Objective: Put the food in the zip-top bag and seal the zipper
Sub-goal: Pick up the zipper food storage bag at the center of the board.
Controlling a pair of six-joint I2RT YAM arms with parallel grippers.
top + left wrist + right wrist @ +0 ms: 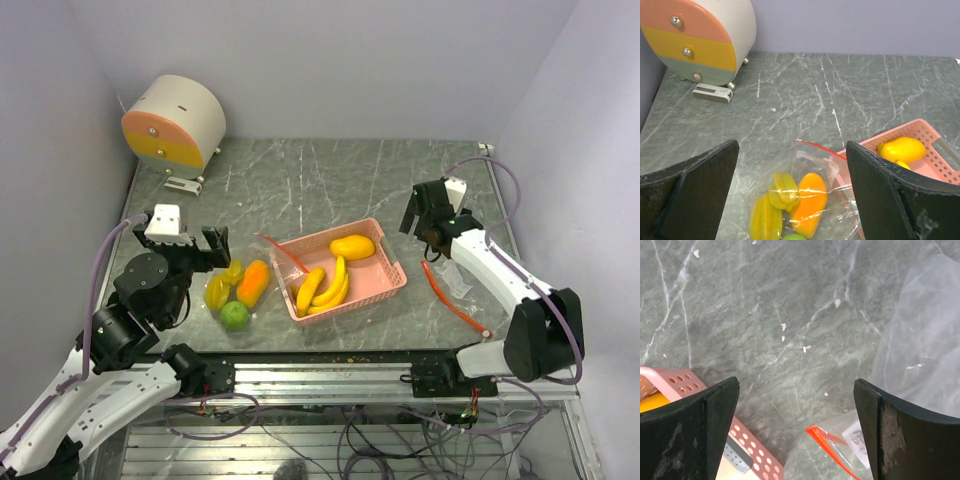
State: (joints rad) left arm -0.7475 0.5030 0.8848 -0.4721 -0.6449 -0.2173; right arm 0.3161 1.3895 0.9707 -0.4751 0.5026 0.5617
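On the left part of the grey marbled table (320, 180), the clear floppy zip-top bag (805, 162) lay just beside the pink perforated plastic basket (393, 252), with its thin red-orange zipper (817, 148) along the far edge. Inside it were an orange toy fruit (809, 202), yellow ridged pieces (782, 190) and a bumpy green ball (234, 315). Yellow bananas (325, 288) and a yellow mango-like piece (352, 247) sat in the basket. The left gripper (791, 147) hovered over the bag, fingers spread wide and empty. The right gripper (795, 382), beyond the basket's other side, was equally wide and held nothing.
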